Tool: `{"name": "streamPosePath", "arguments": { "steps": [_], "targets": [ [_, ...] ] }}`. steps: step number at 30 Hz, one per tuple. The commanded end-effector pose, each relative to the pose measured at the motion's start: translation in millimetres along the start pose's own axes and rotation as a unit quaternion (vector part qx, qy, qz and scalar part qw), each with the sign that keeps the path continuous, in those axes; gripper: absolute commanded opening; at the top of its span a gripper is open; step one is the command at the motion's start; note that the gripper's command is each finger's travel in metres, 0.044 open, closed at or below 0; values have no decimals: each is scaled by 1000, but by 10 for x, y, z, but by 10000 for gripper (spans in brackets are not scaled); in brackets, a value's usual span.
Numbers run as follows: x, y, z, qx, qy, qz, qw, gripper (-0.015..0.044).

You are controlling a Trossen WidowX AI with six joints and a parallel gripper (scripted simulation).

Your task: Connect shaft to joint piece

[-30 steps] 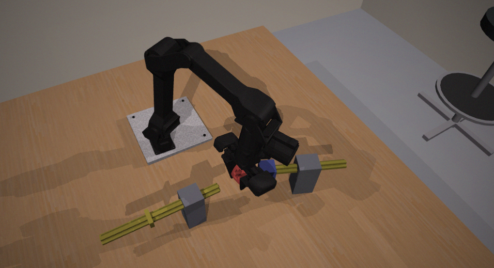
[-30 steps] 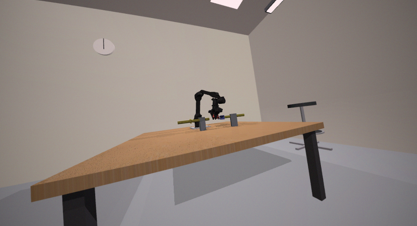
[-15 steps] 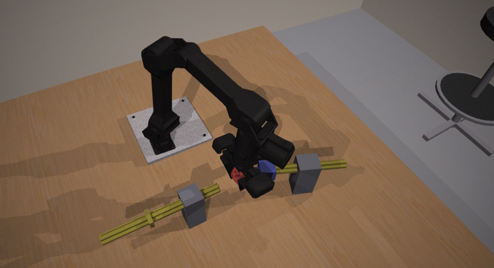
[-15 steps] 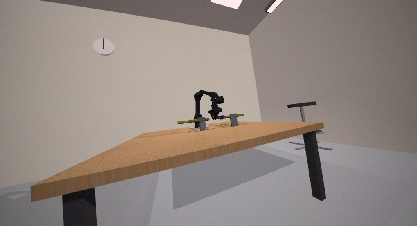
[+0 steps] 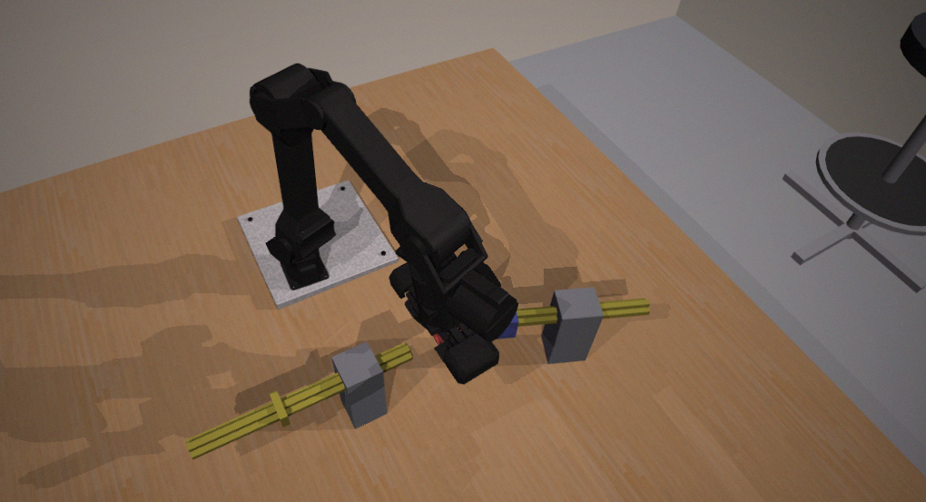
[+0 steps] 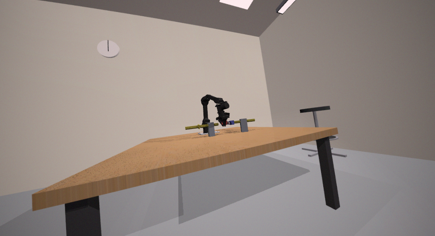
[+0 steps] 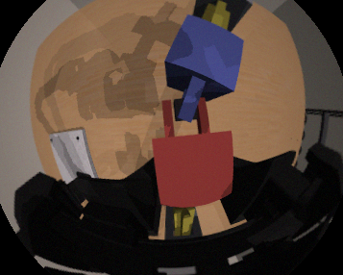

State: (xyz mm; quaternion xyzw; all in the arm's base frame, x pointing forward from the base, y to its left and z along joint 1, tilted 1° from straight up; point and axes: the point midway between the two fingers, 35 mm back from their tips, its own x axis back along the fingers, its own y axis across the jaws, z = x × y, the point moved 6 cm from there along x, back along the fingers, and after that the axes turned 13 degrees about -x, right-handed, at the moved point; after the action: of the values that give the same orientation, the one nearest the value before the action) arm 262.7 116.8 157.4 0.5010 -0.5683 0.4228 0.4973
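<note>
My gripper (image 5: 442, 345) (image 7: 183, 152) is shut on the red joint piece (image 5: 438, 339) (image 6: 226, 122) (image 7: 193, 168). Its prongs are hinged to the blue joint part (image 5: 509, 327) (image 6: 231, 122) (image 7: 207, 53) on the fixed shaft (image 5: 625, 307) (image 6: 250, 120), which runs through the right block (image 5: 575, 334) (image 6: 244, 125). The second yellow shaft (image 5: 310, 393) (image 6: 191, 127) (image 7: 183, 222) passes through the left block (image 5: 366, 398) (image 6: 211, 129). Its near end stands apart from the red piece. In the wrist view it shows just below that piece, roughly in line. The opening itself is hidden.
The arm's light base plate (image 5: 362, 240) (image 7: 70, 149) lies behind the blocks on the wooden table (image 5: 582, 447) (image 6: 182, 149). A small yellow crosspiece (image 5: 279, 408) sits on the second shaft, left of its block. A stool (image 5: 867, 175) (image 6: 314, 109) stands beyond the table.
</note>
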Motion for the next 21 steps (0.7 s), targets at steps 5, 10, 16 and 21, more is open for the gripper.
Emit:
{"name": "streamPosePath", "arguments": {
  "steps": [5, 10, 16, 21],
  "targets": [
    [-55, -4, 76, -12, -53, -11, 998, 0],
    [-63, -3, 85, -13, -63, -13, 998, 0],
    [-66, -3, 88, -14, -66, -13, 998, 0],
    [-67, -2, 89, -15, -67, -14, 998, 0]
  ]
}}
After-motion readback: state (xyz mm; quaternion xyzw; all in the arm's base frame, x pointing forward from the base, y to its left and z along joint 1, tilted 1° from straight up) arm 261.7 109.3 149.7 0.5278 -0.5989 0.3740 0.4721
